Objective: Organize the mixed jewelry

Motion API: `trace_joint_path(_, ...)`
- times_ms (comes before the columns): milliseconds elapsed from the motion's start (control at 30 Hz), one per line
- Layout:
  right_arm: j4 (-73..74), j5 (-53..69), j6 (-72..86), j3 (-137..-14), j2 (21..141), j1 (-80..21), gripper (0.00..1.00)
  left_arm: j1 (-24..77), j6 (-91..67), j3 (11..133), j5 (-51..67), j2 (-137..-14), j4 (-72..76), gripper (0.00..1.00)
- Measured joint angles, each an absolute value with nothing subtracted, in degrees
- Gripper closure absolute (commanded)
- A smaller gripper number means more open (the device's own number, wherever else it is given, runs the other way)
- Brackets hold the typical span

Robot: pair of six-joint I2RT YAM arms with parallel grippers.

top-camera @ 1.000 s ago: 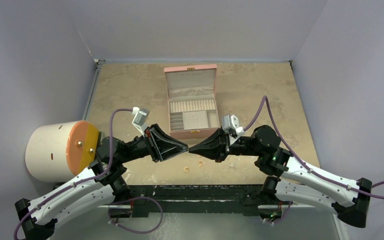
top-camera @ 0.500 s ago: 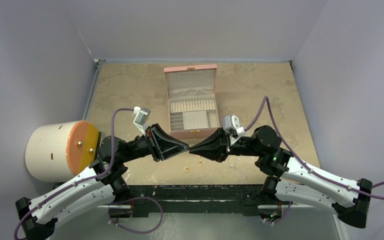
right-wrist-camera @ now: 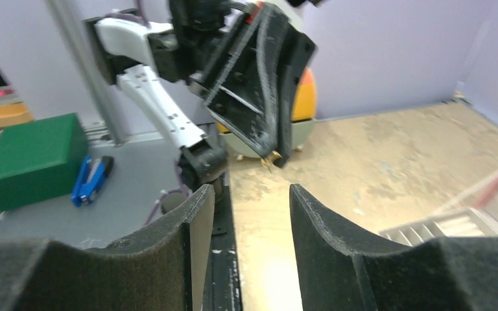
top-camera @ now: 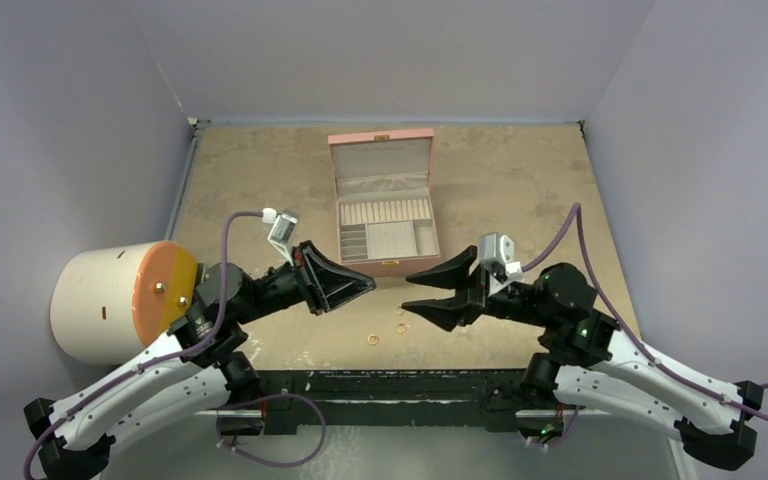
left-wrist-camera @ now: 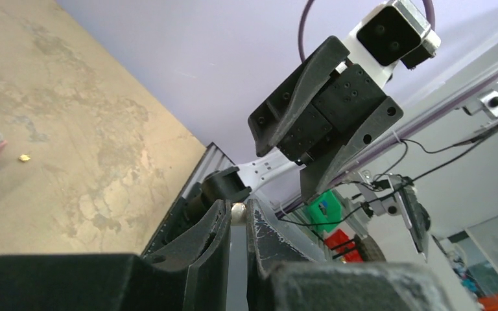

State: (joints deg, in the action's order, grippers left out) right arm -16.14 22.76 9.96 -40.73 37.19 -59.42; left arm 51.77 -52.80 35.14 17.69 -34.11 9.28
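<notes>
Left end effector (top-camera: pixel 371 288): you have it pinched nearly closed on one small gold piece (left-wrist-camera: pixel 238 212), held at its fingertips above the bench (top-camera: pixel 260 170). Right end effector (top-camera: pixel 407 295): faces it tip to tip, just apart, jaws wide, empty. Three gold rings (top-camera: pixel 373 339) lie on the bench below both, near the front edge. One pink jewelry box (top-camera: pixel 380 158) stands open behind.

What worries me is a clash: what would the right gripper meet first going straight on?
Probably the left gripper, shut on a tiny piece, tips facing the open right gripper across a gap; depth unclear.
</notes>
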Motion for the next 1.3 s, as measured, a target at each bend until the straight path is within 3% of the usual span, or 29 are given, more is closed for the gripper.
trace_joint_path(267,-4.29,3.97,9.47,-41.36,36.12,-59.42,0.50,51.77,-46.54,45.58,10.90,-43.94,-2.83,1.00)
trace_joint_path(600,12.60,-19.55,18.35,-42.83,46.78,-59.40,0.47,51.66,-37.89,63.79,3.14,-63.13,-20.36,1.00)
trace_joint_path(1000,17.74,-25.12,28.34,-39.00,52.99,-57.74,0.42,41.78,-28.16,77.71,2.76,-83.55,-35.46,1.00)
trace_joint_path(1300,17.85,-23.75,31.16,-36.71,52.42,-53.43,0.42,41.28,-23.18,86.96,1.56,-96.03,-42.28,1.00)
